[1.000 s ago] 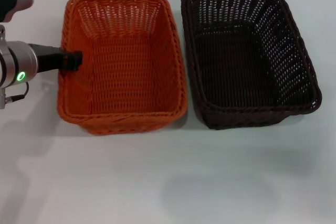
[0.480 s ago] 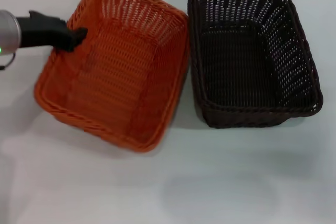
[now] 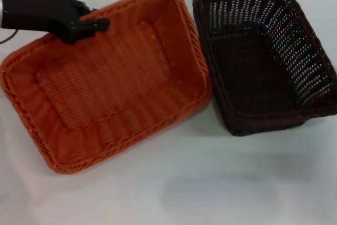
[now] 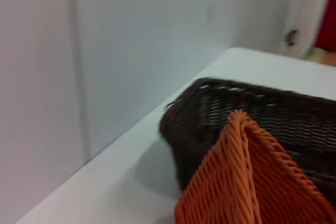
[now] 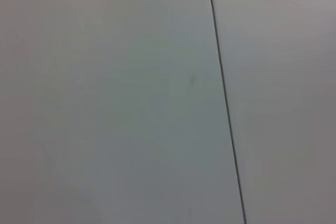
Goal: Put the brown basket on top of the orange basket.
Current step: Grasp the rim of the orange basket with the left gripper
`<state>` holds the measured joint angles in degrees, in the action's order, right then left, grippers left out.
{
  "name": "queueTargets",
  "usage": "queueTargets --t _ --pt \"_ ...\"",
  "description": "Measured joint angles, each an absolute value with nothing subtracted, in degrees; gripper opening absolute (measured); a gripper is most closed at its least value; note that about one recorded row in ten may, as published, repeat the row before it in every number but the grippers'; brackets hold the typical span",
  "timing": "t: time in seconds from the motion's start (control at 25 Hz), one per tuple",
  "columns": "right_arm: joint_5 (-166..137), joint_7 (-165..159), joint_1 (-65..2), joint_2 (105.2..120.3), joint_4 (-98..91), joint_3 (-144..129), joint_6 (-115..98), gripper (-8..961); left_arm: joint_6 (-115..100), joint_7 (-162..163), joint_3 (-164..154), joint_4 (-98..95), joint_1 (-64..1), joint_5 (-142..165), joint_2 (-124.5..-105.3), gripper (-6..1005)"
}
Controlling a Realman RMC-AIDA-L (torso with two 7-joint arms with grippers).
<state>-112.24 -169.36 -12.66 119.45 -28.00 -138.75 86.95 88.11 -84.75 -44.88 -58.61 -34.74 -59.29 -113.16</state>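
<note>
The orange basket (image 3: 121, 82) is lifted and tilted, its opening facing up toward the head camera, and one corner reaches the brown basket. My left gripper (image 3: 88, 26) is shut on the orange basket's far left rim. The brown basket (image 3: 268, 61) stands on the table at the right, right beside the orange one. In the left wrist view a corner of the orange basket (image 4: 252, 182) shows in front of the brown basket (image 4: 262, 114). My right gripper is out of view; its wrist view shows only a plain grey panel.
The white table (image 3: 210, 183) stretches in front of both baskets. A grey wall (image 4: 131, 51) stands behind the table's far edge.
My left gripper has risen and moved right with the orange basket, which has come off the table, turned and tilted. The brown basket has shifted slightly to the right.
</note>
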Motion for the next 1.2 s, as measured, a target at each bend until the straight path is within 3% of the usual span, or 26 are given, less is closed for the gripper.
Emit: queueTargets --t 0.64,0.92,1.2 --pt "-112.22 -169.35 -12.10 119.60 -29.97 -141.79 88.61 829 82.35 -102.62 -49.08 -54.75 -41.72 -53.27 -115.79 174" --pt "-112.17 -169.34 -11.79 119.62 -30.49 -142.43 89.23 829 77.55 -107.17 -48.97 -51.84 -44.15 -53.42 -116.04 207" --pt "-112.19 -169.30 -11.95 119.44 -30.55 -143.05 89.27 829 73.83 -109.28 -48.79 -48.62 -46.81 -54.04 -117.74 240"
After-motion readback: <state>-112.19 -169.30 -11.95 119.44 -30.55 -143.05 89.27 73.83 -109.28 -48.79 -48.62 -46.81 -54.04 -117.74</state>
